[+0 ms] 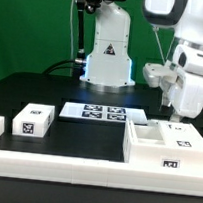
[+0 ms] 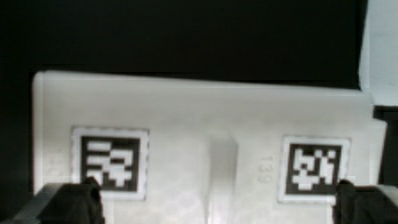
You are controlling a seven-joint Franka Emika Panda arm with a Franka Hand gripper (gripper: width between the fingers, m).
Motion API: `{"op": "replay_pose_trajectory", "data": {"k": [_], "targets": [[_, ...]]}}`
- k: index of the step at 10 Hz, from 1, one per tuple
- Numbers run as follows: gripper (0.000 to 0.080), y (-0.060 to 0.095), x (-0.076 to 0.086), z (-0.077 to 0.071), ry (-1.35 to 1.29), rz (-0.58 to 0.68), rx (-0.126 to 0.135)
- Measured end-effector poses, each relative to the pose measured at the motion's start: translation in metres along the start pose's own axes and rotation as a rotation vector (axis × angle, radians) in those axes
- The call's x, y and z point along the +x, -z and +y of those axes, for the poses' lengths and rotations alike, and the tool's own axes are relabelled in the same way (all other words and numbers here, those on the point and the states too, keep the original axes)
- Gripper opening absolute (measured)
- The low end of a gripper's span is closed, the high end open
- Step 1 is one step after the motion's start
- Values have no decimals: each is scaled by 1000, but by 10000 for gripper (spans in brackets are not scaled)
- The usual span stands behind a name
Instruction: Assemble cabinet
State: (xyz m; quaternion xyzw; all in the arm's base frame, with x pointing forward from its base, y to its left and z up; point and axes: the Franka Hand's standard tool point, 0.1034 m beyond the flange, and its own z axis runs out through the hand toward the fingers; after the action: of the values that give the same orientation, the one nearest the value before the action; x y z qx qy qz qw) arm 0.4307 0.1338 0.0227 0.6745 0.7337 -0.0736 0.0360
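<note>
The cabinet [image 1: 150, 152] is a large white plastic box that lies on the black table [image 1: 30, 88] at the exterior view's right, near the front edge. Its open side faces up, so its thick walls and an inner partition show. One small square black-and-white tag sits on its front face and another on a ledge further back. In the wrist view the cabinet [image 2: 214, 110] shows a broad white face with two tags side by side and a shallow groove between them.

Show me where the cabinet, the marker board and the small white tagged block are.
cabinet [image 1: 145, 152], exterior view, its front wall.
marker board [image 1: 103, 113], exterior view, its middle, among the tags.
small white tagged block [image 1: 36, 113], exterior view, its top face.
</note>
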Motion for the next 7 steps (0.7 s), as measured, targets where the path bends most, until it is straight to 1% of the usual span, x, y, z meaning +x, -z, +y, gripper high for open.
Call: {"op": "replay_pose_trajectory", "data": {"k": [1,3,5,6,7], "targets": [[649,-5,1,-2,-1,5,7],[649,-6,3,0,-5,14,0],[391,-6,3,0,-5,14,0],[391,-6,3,0,-5,14,0],[196,-6,3,0,-5,14,0]]}}
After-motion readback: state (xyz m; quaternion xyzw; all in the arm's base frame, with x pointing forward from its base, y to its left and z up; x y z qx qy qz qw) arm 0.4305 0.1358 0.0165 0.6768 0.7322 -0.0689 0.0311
